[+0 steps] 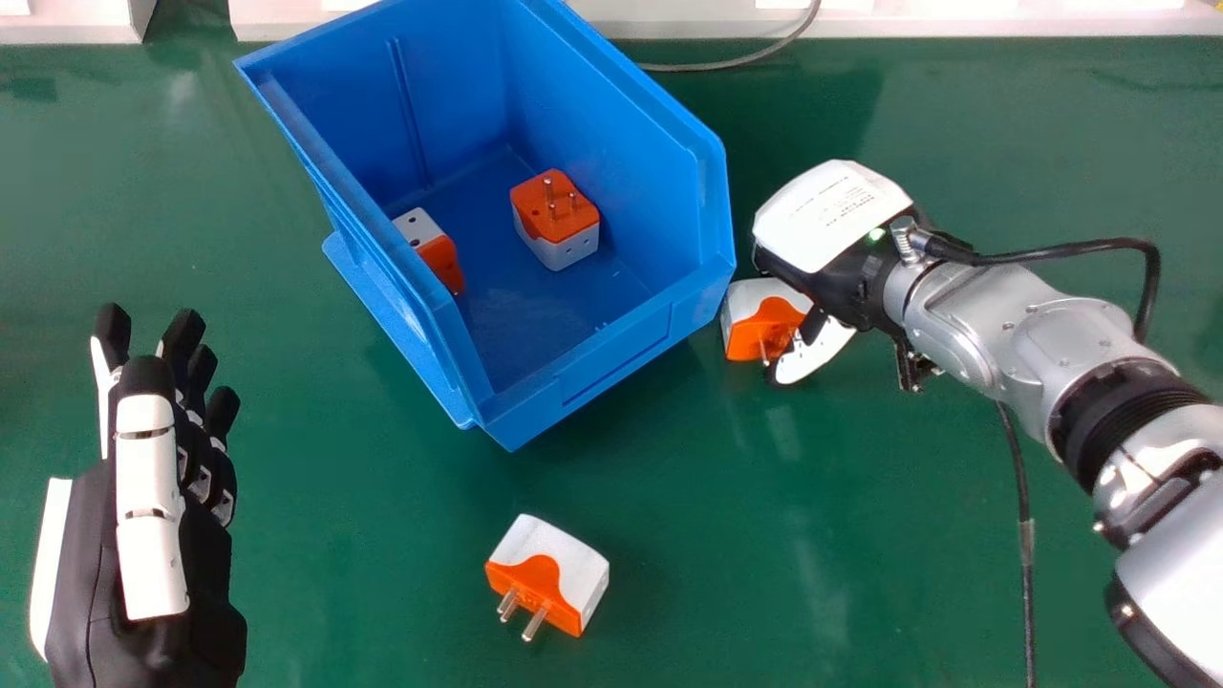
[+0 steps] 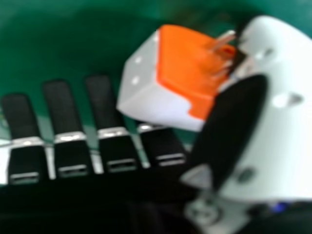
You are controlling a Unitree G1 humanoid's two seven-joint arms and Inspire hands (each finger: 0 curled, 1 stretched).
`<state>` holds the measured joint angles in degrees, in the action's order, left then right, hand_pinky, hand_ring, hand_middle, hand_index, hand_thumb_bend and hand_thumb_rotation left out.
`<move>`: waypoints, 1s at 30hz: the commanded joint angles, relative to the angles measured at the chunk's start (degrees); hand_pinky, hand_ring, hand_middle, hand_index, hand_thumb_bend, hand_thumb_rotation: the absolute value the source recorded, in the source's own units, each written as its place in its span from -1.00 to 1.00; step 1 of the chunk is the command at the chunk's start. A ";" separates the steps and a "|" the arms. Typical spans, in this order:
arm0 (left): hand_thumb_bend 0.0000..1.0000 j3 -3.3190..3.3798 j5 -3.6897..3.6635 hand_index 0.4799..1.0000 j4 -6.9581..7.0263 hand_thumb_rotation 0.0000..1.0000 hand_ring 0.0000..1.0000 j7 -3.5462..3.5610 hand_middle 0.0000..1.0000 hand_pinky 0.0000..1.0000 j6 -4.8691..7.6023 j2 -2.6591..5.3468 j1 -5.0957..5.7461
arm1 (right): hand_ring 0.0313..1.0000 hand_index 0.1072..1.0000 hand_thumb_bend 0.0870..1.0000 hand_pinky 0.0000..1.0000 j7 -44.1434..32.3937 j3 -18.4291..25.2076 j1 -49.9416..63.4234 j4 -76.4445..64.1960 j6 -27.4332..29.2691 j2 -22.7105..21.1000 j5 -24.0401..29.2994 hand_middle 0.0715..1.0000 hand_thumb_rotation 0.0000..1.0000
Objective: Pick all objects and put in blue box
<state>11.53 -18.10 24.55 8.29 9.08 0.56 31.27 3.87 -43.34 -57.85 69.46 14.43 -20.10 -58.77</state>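
- The green desk (image 1: pixel 382 573) carries the blue box (image 1: pixel 616 346), in which are two adapters (image 1: pixel 556 225).
- The right hand (image 1: pixel 831 215) has half-bent fingers, the thumb apart; between them is the third adapter (image 1: pixel 748 311), just beside the box.
- The left hand (image 1: pixel 153 516) is at the head view's left.
- The nearest adapter (image 1: pixel 571 564) points its pins robot-ward, its long axis slanting left to right.

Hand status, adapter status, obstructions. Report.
Right robot hand at orange-and-white adapter outside blue box, firm grip unconfirmed. Left robot hand open, off to the left, holding nothing. Box wall close beside adapter, may crowd the fingers.
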 commanded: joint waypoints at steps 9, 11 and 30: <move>-0.19 0.58 0.10 1.00 -0.35 0.97 1.00 0.90 0.97 1.00 0.61 -1.14 -0.78 | 0.00 0.04 -0.46 -0.18 -4.96 3.27 1.14 -3.31 -0.01 -3.21 5.61 0.09 -0.06; -0.18 0.62 -0.07 1.00 -0.70 0.97 1.00 1.03 0.97 1.00 0.60 -1.35 -1.13 | 0.13 0.10 -0.47 -0.06 -6.22 4.47 2.03 -5.13 -0.07 -4.48 7.12 0.20 -0.09; -0.21 0.92 -0.55 1.00 -3.25 1.00 1.00 1.80 0.97 1.00 0.38 -1.70 -4.24 | -0.19 -0.05 -0.52 -0.36 -15.11 16.61 16.43 -35.79 1.13 -19.83 13.88 -0.08 -0.40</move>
<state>12.17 -18.59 21.01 10.02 8.88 -0.90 27.13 -11.28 -28.88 -41.66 36.12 14.87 -38.20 -46.70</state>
